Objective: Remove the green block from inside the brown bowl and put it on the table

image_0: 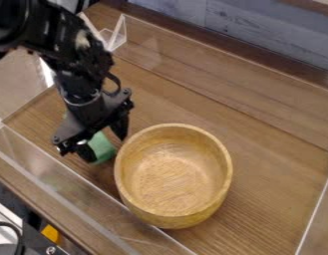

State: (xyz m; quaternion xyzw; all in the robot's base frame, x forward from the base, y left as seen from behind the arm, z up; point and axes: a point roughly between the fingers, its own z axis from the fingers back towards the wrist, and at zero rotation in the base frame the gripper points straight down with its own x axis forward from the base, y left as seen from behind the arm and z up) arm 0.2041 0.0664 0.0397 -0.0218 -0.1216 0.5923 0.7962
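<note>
The green block [100, 148] lies low on the table [246, 105], just left of the brown bowl [174, 175] and outside its rim. My gripper [95, 140] stands over the block, pointing down. Its jaws look spread, with a black finger on either side of the block, and they partly cover the block's top. The bowl is a round light-wood one with a thick rim, and nothing shows inside it. The black arm reaches in from the upper left.
Clear acrylic walls ring the tabletop; the front wall [73, 204] runs close behind the gripper's near side, and the right wall [313, 214] stands by the bowl. Cables [9, 237] hang outside the front left corner.
</note>
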